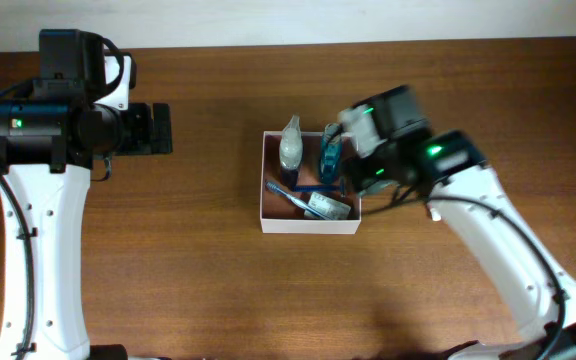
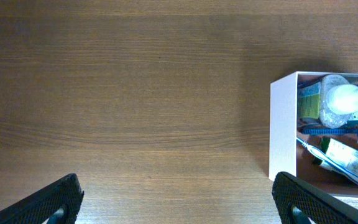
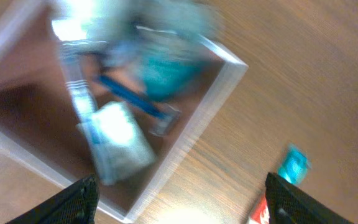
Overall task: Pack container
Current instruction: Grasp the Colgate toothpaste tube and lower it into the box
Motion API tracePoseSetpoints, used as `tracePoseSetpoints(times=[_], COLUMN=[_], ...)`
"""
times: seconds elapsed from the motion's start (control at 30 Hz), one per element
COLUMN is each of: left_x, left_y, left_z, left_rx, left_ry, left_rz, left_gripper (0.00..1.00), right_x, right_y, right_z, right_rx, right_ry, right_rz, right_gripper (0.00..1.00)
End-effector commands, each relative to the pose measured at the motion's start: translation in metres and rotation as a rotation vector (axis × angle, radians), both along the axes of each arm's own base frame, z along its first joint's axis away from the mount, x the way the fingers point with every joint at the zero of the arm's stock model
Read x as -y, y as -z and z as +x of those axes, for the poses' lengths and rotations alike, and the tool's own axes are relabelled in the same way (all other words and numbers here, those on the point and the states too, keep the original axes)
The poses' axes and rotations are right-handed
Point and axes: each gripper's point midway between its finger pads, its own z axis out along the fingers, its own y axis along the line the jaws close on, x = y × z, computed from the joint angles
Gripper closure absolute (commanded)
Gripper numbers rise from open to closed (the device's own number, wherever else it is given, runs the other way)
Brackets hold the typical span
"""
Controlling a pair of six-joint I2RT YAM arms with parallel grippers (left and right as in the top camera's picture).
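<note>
Right hand (image 3: 182,202) is spread wide, empty — the teal-capped tube (image 3: 293,164) lies just outside the container (image 3: 211,104) wall, nearest this arm.

Just a dark brown wood-grain table (image 1: 218,290), running under and all around the left claw (image 2: 176,200), and under the right claw (image 3: 182,200), with the open container beside it. Past them at the far edge there's a pale strip (image 1: 368,18), wall or floor, can't tell. Light's soft and even.
</note>
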Motion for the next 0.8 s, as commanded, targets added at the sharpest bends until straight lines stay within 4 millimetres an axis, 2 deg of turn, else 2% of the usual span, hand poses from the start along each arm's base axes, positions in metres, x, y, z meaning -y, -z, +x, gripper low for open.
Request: tracePoseSetpoints(times=[0.0,0.07,0.13,0.2,0.3,0.37,0.47,0.5,0.6,0.7,0.73,0.77], left_x=[0.0,0.0,0.0,0.0,0.0,0.0,0.0,0.0,0.0,0.0,0.0,0.0], left_y=[-0.007,-0.007,-0.007,-0.007,-0.007,-0.007,-0.007,-0.007,-0.007,-0.007,-0.007,-0.007], left_z=[0.0,0.0,0.0,0.0,0.0,0.0,0.0,0.0,0.0,0.0,0.0,0.0], left_rx=[0.021,0.021,0.021,0.021,0.021,0.021,0.021,0.021,0.021,0.021,0.021,0.021], left_ry=[-0.004,-0.004,-0.004,-0.004,-0.004,-0.004,-0.004,-0.004,-0.004,-0.004,-0.004,-0.004], left_rz=[-0.01,-0.01,-0.01,-0.01,-0.01,-0.01,-0.01,-0.01,-0.01,-0.01,-0.01,-0.01], left_gripper=[0.0,0.0,0.0,0.0,0.0,0.0,0.0,0.0,0.0,0.0,0.0,0.0], right_x=[0.071,0.103,0.122,0.141,0.148,0.148,0.147,0.147,0.147,0.147,0.147,0.147], right_y=[0.013,0.029,0.046,0.082,0.118,0.14,0.17,0.184,0.199,0.202,0.202,0.201], right_z=[0.012,0.011,0.007,0.002,-0.001,-0.004,-0.008,-0.01,-0.013,-0.012,-0.013,-0.014], right_rx=[-0.074,-0.132,-0.195,-0.309,-0.412,-0.471,-0.546,-0.578,-0.612,-0.612,-0.614,-0.617], right_ry=[0.438,0.535,0.592,0.651,0.674,0.677,0.679,0.679,0.681,0.689,0.691,0.692], right_rz=[0.105,0.105,0.108,0.086,0.062,0.047,0.028,0.02,0.011,0.012,0.013,0.011], right_gripper=[0.18,0.17,0.18,0.17,0.19,0.28,0.31,0.39,0.5,0.65,0.75,0.78])
